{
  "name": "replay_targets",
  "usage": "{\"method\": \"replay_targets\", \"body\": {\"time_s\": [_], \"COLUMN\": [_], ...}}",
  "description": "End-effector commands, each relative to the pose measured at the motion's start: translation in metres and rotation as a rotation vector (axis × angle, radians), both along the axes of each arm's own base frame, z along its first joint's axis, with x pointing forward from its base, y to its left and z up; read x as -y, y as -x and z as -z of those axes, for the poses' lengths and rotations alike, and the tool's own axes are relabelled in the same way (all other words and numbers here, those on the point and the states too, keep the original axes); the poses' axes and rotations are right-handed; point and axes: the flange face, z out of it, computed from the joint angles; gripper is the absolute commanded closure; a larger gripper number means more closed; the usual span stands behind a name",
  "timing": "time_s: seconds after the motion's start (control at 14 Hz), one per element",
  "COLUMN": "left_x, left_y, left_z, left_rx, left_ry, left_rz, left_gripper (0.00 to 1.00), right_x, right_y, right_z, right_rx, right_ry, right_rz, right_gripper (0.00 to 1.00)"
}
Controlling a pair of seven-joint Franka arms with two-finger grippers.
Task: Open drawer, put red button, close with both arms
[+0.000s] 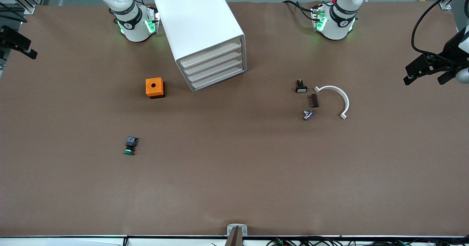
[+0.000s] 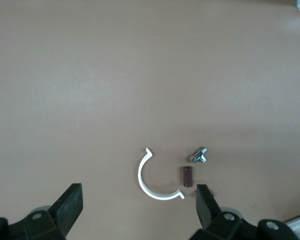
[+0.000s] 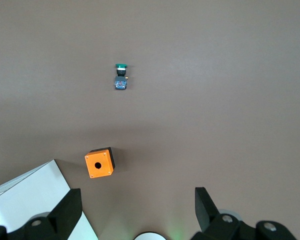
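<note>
The white cabinet [image 1: 199, 22] stands between the two arm bases, and its corner shows in the right wrist view [image 3: 25, 200]. Its top drawer [image 1: 211, 52] is shut, as are the three below it. The red button is not in view. The green-capped button [image 1: 129, 146] lies on the table nearer the front camera, also in the right wrist view [image 3: 121, 76]. Both arms rise out of the top of the front view. My left gripper [image 2: 138, 200] is open and empty, high over the table. My right gripper [image 3: 137, 200] is open and empty, high up, well to the side of its own base.
An orange box with a hole [image 1: 155, 87] sits beside the cabinet toward the right arm's end. Toward the left arm's end lie a white-faced black part [image 1: 301, 87], a brown block [image 1: 314, 100], a metal piece [image 1: 307, 114] and a white curved clip [image 1: 339, 97].
</note>
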Motion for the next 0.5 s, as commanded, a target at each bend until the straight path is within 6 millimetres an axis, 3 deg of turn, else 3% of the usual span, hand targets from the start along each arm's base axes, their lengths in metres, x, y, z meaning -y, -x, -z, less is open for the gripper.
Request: {"method": "replay_targets", "body": {"time_s": [0.0,0.43], "left_x": [0.0015,0.0002], "left_y": [0.0005,-0.0034], "left_z": [-0.0027,0.0019], "left_rx": [-0.014,-0.022], "left_ry": [-0.027,-0.023], "left_rz": [0.029,0.014], "left_gripper": [0.0,0.0], "right_x": [-0.0021,-0.0043], "right_y": [0.0091,0.0113], "right_z": [-0.0027,-0.0046], "right_rx": [-0.003,-0.018], "right_ry": [-0.01,-0.011], "right_rz": [0.007,0.046], "right_gripper": [0.0,0.0]}}
